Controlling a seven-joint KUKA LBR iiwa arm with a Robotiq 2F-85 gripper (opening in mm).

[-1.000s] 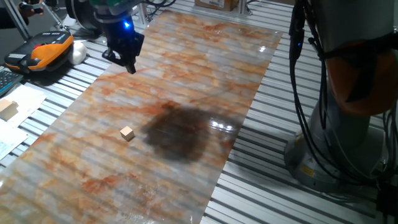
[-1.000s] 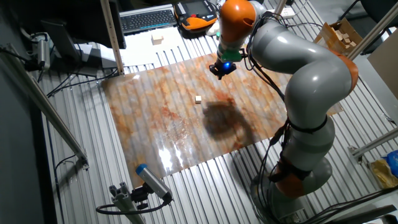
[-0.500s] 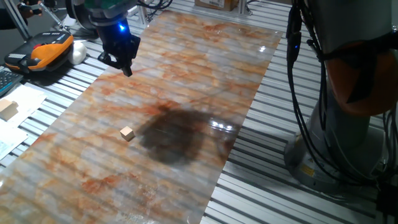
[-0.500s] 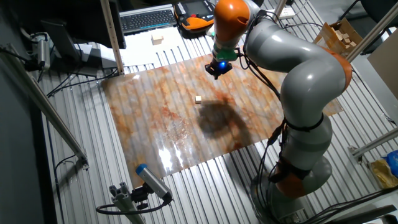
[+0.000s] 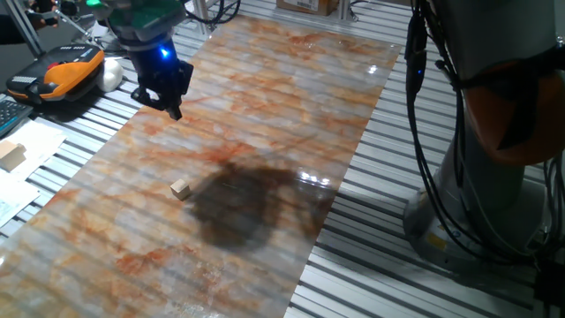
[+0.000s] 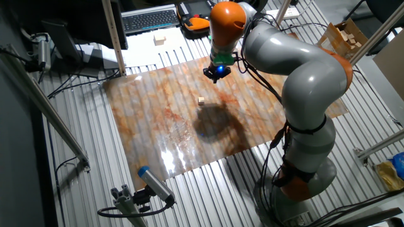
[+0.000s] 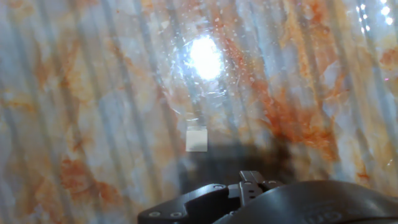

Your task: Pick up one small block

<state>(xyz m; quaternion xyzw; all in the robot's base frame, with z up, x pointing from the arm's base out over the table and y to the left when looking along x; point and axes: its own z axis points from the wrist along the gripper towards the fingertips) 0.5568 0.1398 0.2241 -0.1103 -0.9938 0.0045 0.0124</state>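
Observation:
The small block [image 5: 181, 188] is a tiny tan wooden cube that lies alone on the orange-and-grey marbled mat [image 5: 291, 97]. It also shows in the other fixed view [image 6: 201, 100] and in the hand view [image 7: 196, 139], just below a bright glare spot. My gripper [image 5: 169, 108] hangs above the mat, well beyond the block toward the mat's far left edge, and also shows in the other fixed view [image 6: 213, 75]. Its fingers are shut and hold nothing. In the hand view only the dark hand body [image 7: 280, 202] shows at the bottom.
A larger, flatter pale block [image 5: 10, 155] lies off the mat on paper at the left. An orange-and-black device [image 5: 60, 72] sits near the gripper. A keyboard [image 6: 150, 19] and a box of wooden pieces [image 6: 347, 36] stand beyond the mat. The arm's base [image 6: 303, 170] is beside the mat.
The gripper has moved steadily left along the far side of the mat, and its dark shadow on the mat has shifted with it. The small block has not moved.

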